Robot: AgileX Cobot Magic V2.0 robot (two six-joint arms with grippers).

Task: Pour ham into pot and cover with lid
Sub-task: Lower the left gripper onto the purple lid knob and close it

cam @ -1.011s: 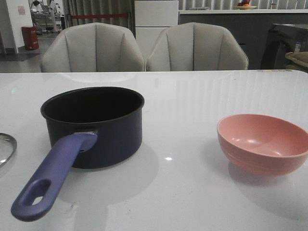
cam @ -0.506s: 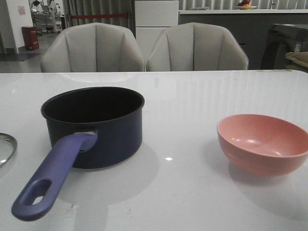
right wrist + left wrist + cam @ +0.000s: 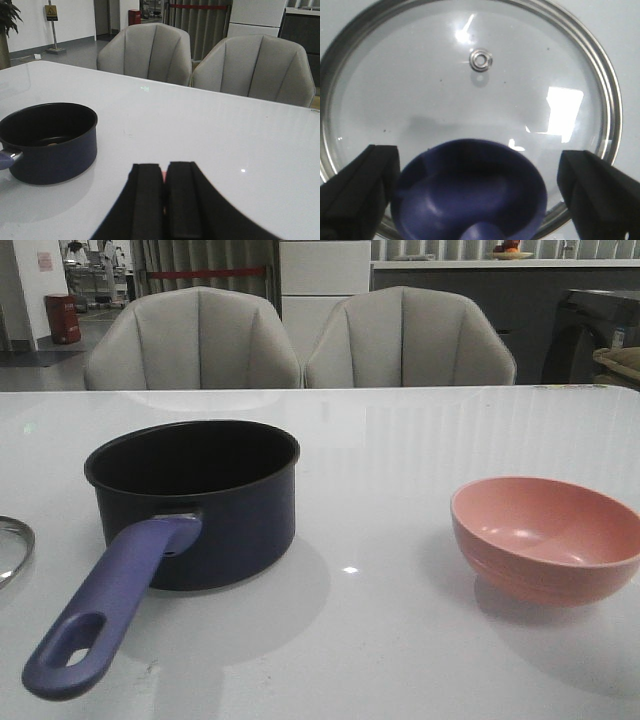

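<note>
Front view: The pot (image 3: 193, 502) stands upright and uncovered on the left half of the white table (image 3: 400, 450). Its handle (image 3: 108, 609) runs toward the camera and slightly left. The bowl (image 3: 545, 537) sits on the right half of the table, well apart from the pot, and no contents are visible inside it. At the left frame edge, a short arc of the lid (image 3: 12, 548) lies flat on the table, just beside the pot but not touching it. Two chairs (image 3: 300, 338) stand behind the far table edge. Neither arm appears in this view.

Left wrist view: The lid (image 3: 470, 100) lies flat on the table, seen from directly above. Its knob (image 3: 469, 192) sits between the two fingers (image 3: 357, 192) of the left gripper (image 3: 470, 192). The fingers are spread wide, one on each side of the knob, with a narrow gap on the right side only. They hold nothing.

Right wrist view: The right gripper (image 3: 164, 200) hangs above the table with its fingers (image 3: 147, 200) pressed together, only a thin slit between them. Whether anything is pinched in that slit cannot be determined. The pot (image 3: 49, 141) stands well apart from this gripper. A small pale piece on the pot floor may be the ham (image 3: 52, 144), though it is too small to confirm.
</note>
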